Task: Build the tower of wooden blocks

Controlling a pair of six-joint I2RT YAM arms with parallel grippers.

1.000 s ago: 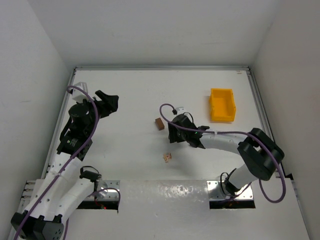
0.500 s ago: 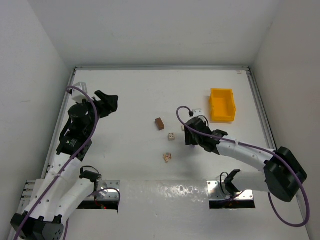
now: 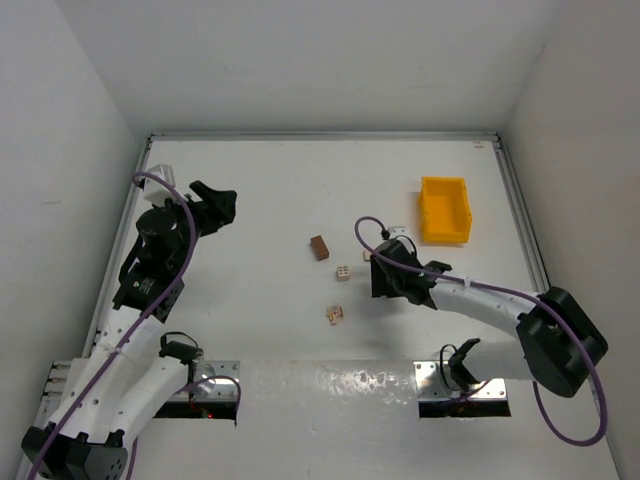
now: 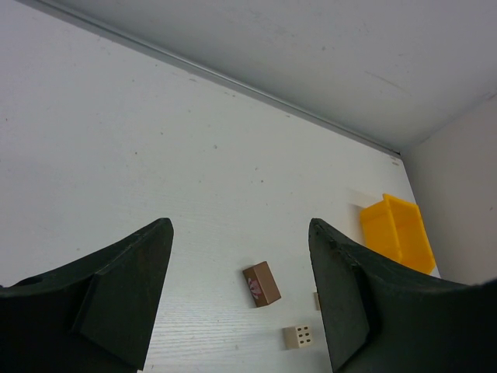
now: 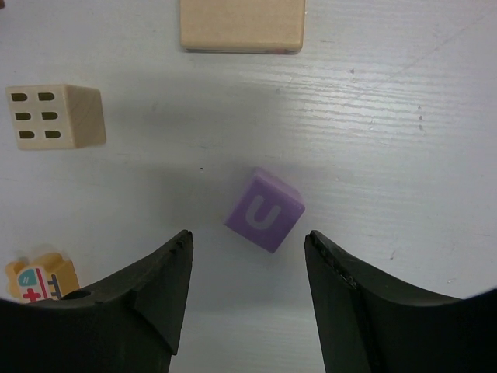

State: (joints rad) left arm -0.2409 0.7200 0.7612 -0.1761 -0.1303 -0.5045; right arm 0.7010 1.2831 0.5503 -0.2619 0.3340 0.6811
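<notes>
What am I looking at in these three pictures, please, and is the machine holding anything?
This is a two-armed robot at a white table. One picture looks down from above; the other two come from cameras on the wrists, each showing its own dark fingers. Small blocks lie scattered, none stacked: a dark brown block, a dotted block, a red-marked block and a purple block lettered U. A yellow bin stands farther right. Both pincers are open and hold nothing: the left pincer hangs off to the side, the right pincer hovers over the purple block.
</notes>
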